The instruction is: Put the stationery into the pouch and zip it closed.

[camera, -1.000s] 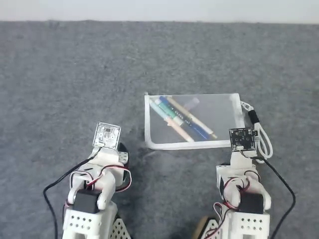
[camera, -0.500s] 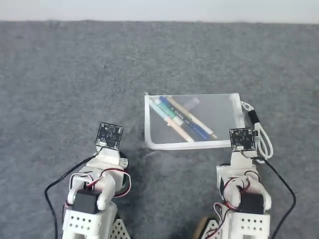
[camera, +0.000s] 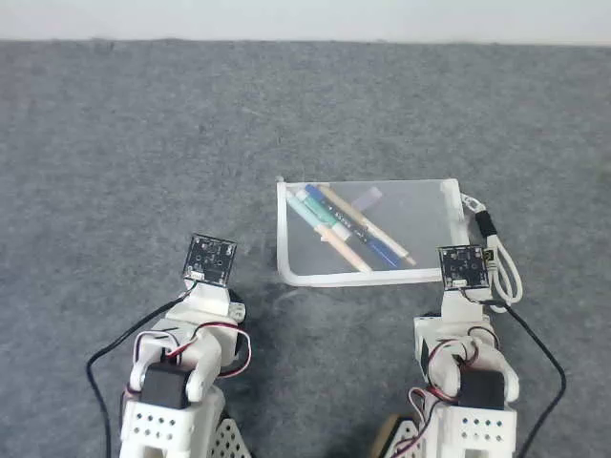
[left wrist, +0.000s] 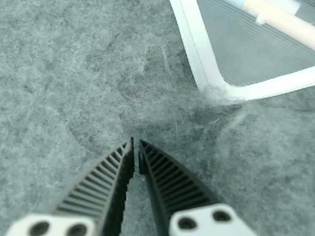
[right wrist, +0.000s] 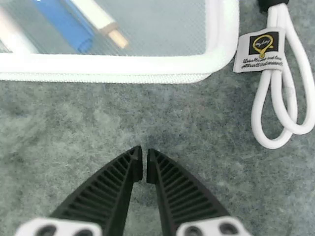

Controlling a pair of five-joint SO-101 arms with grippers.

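Left hand [left wrist: 136,147] drawn back toward 6 o'clock, right hand [right wrist: 144,155] unmoved — both closed on nothing — while the pouch [camera: 420,215] holds its pens [camera: 348,229], apparently zipped: task judged complete.

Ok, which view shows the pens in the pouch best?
The high view: the pens lie whole inside the clear pouch. The left wrist view catches one beige pen by a pouch corner; the right wrist view, part of a blue pen and a cream tip.
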